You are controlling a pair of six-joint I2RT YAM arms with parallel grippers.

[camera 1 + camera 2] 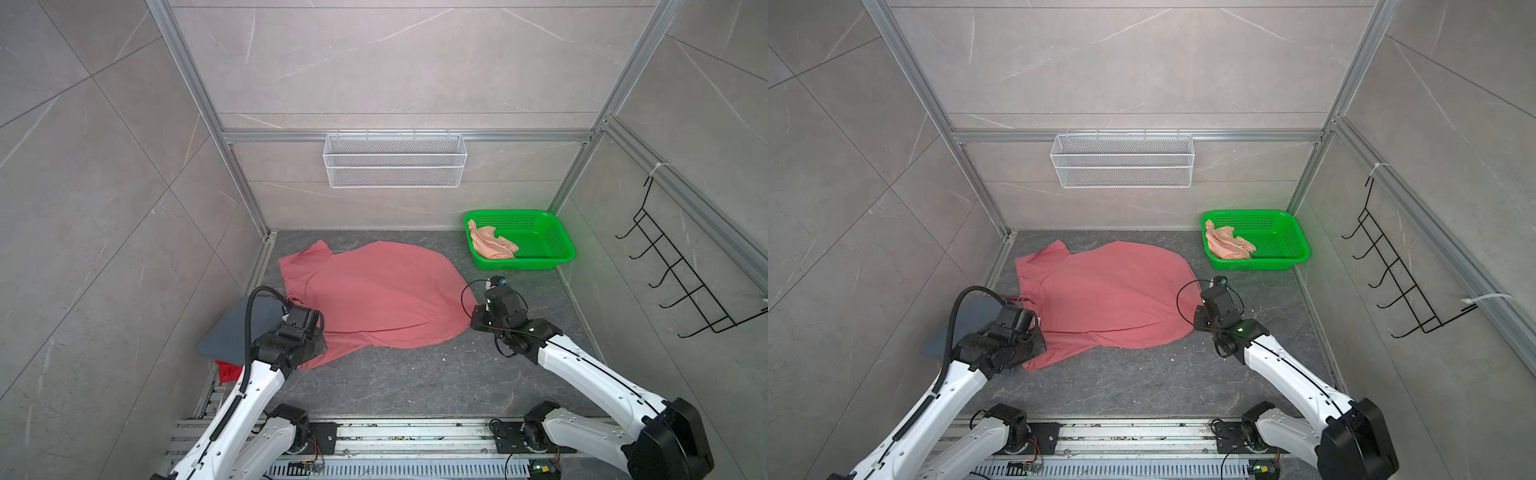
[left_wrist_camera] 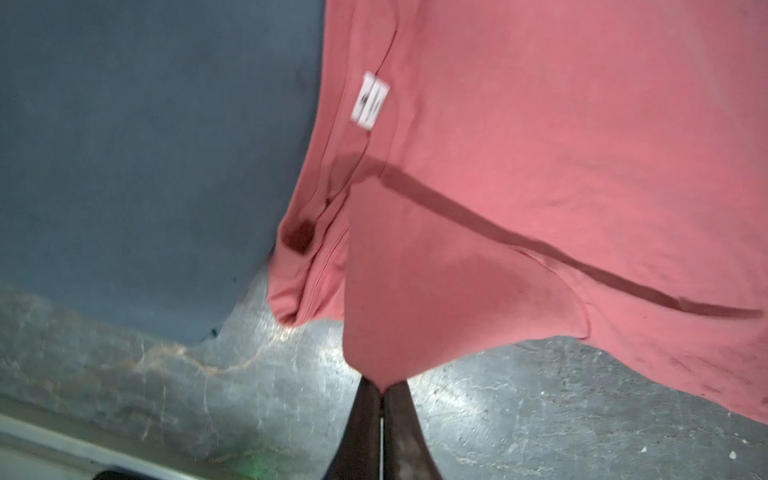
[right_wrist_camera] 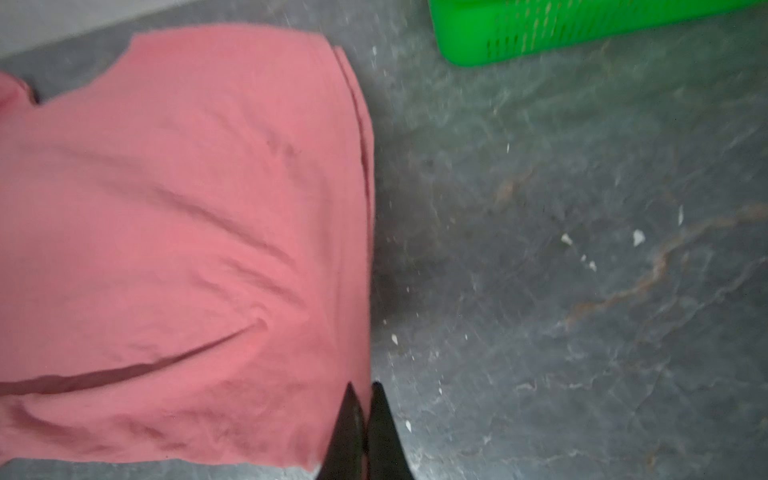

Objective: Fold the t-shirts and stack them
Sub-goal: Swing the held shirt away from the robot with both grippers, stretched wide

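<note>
The coral pink shirt (image 1: 374,295) lay spread across the middle of the worktop (image 1: 415,386), and everything else is placed from it. The left end effector (image 2: 381,384) was clenched on a drawn-up point of cloth at the near corner of the shirt's collar end. The right end effector (image 3: 363,390) was pinched onto the near corner of the hem end. Gripping both ends probably served to keep the cloth taut for a lengthwise fold; a long crease already ran between the two grips. Beside the collar end, its edge overlapped by the shirt, lay the slate grey-blue shirt (image 1: 232,328), apparently folded, with the bright red shirt (image 1: 227,370) peeking from beneath it, likely a stack begun. Beyond the hem end, the pale peach shirt (image 1: 490,245) lay crumpled in the green basket (image 1: 561,237).
</note>
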